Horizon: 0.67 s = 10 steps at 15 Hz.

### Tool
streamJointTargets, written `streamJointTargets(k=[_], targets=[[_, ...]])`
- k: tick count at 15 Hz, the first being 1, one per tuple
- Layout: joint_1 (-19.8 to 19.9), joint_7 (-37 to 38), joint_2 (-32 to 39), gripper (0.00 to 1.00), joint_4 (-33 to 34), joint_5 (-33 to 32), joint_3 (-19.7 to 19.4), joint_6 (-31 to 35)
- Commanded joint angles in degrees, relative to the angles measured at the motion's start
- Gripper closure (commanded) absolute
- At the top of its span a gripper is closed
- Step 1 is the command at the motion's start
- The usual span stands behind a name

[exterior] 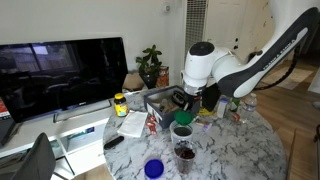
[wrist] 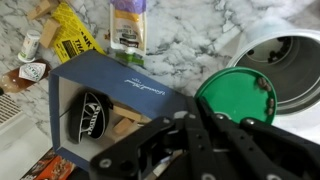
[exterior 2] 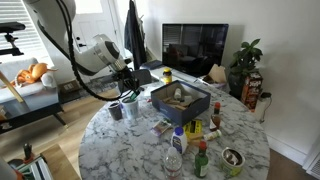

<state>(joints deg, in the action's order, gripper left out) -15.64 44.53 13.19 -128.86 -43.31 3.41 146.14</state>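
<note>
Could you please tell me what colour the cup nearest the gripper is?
The cup is whitish and see-through; the wrist view shows it best.

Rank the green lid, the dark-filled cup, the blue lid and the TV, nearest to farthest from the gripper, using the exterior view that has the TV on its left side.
Measured from the gripper in an exterior view:
1. green lid, right beneath it.
2. dark-filled cup, just in front of the whitish one.
3. blue lid, at the near table edge, picture-left.
4. TV, off the table, far picture-left.
</note>
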Motion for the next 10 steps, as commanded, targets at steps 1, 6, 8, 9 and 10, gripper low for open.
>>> streamJointTargets(k=[1, 6, 8, 9, 10], targets=[[-1.5, 5.9, 0.5, 0.98, 0.5, -6.6, -0.5, -1.4], [-1.5, 10.4, -0.9, 0.98, -1.2, -13.9, 0.5, -1.2], [-1.1, 11.6, -1.5, 0.98, -2.3, -16.4, 0.9, -0.4], [-0.9, 12.2, -1.7, 0.98, -2.7, -17.7, 1.0, -0.3], [-0.8, 12.9, -1.9, 0.98, -3.1, -19.0, 1.2, -0.3]])
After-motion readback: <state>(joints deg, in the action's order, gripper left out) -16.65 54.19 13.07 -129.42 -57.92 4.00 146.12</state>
